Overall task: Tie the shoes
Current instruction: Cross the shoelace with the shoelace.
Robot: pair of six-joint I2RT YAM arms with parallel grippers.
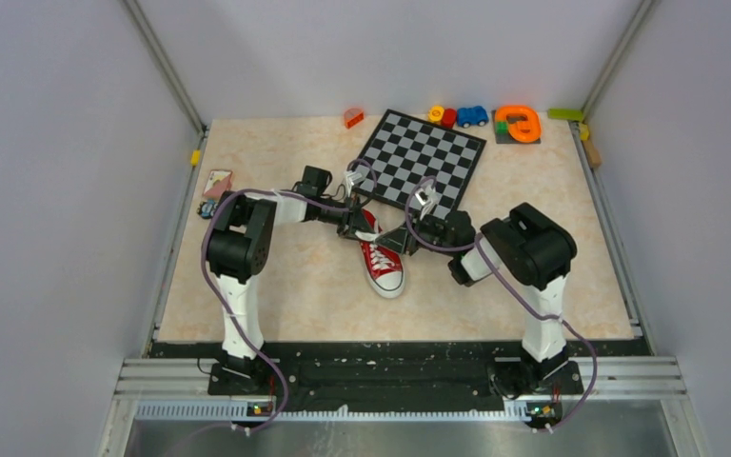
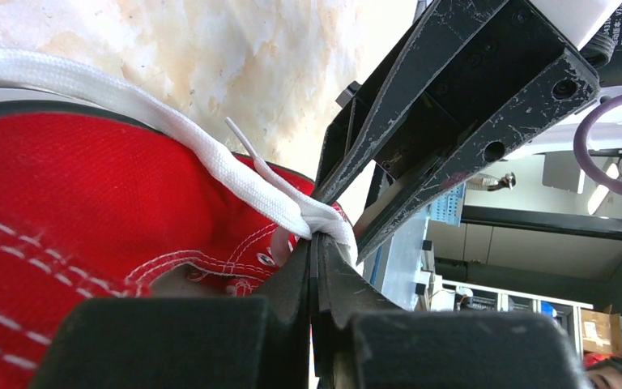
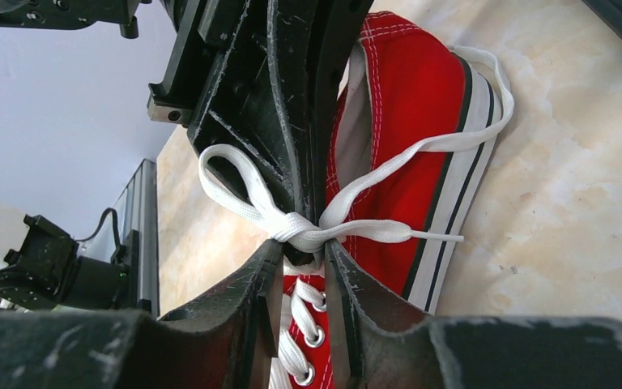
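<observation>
A red shoe (image 1: 382, 263) with a white toe cap lies mid-table, toe toward the arms. Both grippers meet over its laces. My left gripper (image 2: 317, 240) is shut, pinching a bunch of white lace (image 2: 210, 158) at its tips, just above the red canvas (image 2: 65, 211). My right gripper (image 3: 304, 248) has its jaws a little apart, and the lace knot (image 3: 296, 229) sits at its tips. One loop (image 3: 227, 182) runs left of the knot and a free end (image 3: 421, 235) runs right. The left gripper's black fingers (image 3: 287, 105) come down onto that knot from above.
A checkerboard (image 1: 422, 157) lies just behind the shoe. Small toys line the back edge: an orange block (image 1: 353, 117), a blue car (image 1: 472, 115), an orange ring piece (image 1: 519, 124). A card (image 1: 217, 181) lies at the left edge. Metal rails border the table.
</observation>
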